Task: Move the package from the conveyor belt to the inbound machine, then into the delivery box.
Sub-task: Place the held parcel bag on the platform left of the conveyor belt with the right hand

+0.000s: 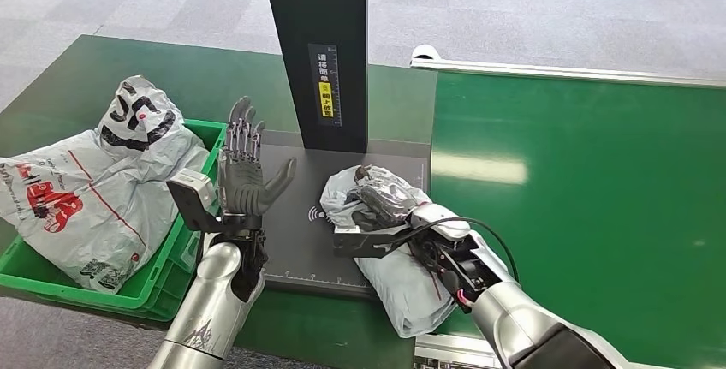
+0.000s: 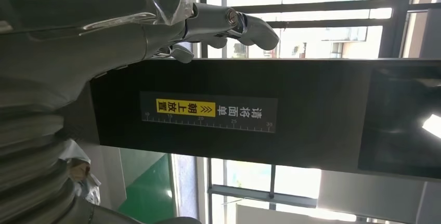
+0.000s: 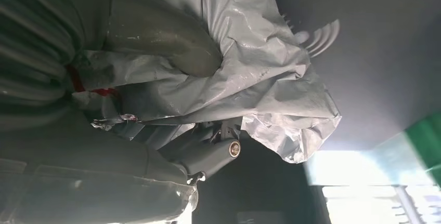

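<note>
Package held on the inbound machine

The right hand (image 1: 385, 206) gripped the grey package (image 1: 402, 288) on the inbound machine (image 1: 295, 253); beside it, the left hand (image 1: 246, 176) stood open, empty.

package (image 1: 402, 288) | grey crumpled polybag | lying on inbound machine (image 1: 295, 241) plate

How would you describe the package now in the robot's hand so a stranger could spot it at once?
Find the black post behind the grey scanner plate. On that plate lies a crumpled grey bag, gripped by the right hand. Unlike the printed bags in the green bin, it shows only a little red.
</note>
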Robot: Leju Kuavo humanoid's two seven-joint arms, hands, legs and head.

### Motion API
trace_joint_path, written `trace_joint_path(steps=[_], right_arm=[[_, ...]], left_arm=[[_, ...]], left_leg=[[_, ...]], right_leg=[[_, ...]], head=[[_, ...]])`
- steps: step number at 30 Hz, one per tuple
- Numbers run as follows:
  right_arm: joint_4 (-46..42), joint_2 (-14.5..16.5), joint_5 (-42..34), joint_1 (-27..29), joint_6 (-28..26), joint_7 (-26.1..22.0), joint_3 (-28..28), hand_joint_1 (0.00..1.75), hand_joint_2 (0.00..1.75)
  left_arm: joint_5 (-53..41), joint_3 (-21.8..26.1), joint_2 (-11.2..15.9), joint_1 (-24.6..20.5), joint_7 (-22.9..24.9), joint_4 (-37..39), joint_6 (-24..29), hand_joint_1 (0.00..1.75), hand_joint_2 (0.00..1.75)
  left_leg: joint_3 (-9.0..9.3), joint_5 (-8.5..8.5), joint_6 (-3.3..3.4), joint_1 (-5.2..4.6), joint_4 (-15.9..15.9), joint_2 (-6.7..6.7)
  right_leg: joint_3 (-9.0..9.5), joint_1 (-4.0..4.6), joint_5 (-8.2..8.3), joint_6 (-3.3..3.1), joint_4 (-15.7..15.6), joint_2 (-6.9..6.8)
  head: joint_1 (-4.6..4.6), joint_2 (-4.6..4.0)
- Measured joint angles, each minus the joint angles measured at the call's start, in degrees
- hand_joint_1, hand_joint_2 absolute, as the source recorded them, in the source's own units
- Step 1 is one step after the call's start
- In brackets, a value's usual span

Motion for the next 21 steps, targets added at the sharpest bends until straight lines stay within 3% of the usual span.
trace_joint_path(steps=[3,7,8,13,17,21], right_arm=[[0.4,1.5,0.4,-0.7,1.0,0.1,1.3,1.68,1.75],[1.1,3.1,0.1,-1.9,0.7,1.7,2.3,0.07,1.75],[1.4,3.3,-0.1,-2.2,0.1,2.5,2.4,0.00,1.75],[2.3,3.8,-2.8,-3.0,-4.9,5.3,2.0,0.00,1.75],[2.6,4.0,-8.3,-3.0,-7.3,2.5,-0.5,0.00,1.75],[2.6,4.4,-14.0,-2.6,-6.0,-1.7,-4.3,0.00,1.75]], left_arm=[[0.0,0.0,0.0,-0.2,0.0,0.1,0.2,0.00,1.75],[0.1,0.0,0.0,-0.8,0.0,0.4,0.2,0.00,1.75],[0.1,0.0,0.0,-0.8,0.0,0.5,0.3,0.00,1.75],[-0.1,0.1,0.0,-0.8,0.0,0.5,0.7,0.00,1.75],[-0.3,0.2,0.0,-0.9,0.0,0.5,0.5,0.00,1.75],[-0.7,0.3,0.0,-1.5,0.0,0.8,0.3,0.00,1.75]], left_leg=[[0.00,0.00,0.00,0.00,0.0,-0.01],[0.00,0.01,0.00,0.00,0.0,-0.02],[0.00,0.01,0.00,0.00,0.0,-0.01],[0.00,0.01,0.00,-0.01,0.0,-0.03],[-0.01,0.00,0.00,-0.01,0.0,-0.03],[0.00,0.01,0.00,0.00,0.0,-0.02]], right_leg=[[-0.01,0.00,0.00,0.00,0.0,0.00],[0.00,0.01,0.00,0.00,0.0,0.00],[0.00,0.00,0.00,0.00,0.0,0.00],[0.01,-0.01,0.00,0.00,0.0,-0.01],[-0.01,-0.01,0.00,0.00,0.0,-0.01],[-0.01,0.00,0.00,0.00,0.0,-0.01]], head=[[0.00,-0.01],[0.01,-0.01],[0.01,-0.01],[0.01,-0.01],[0.00,-0.02],[0.00,-0.01]])
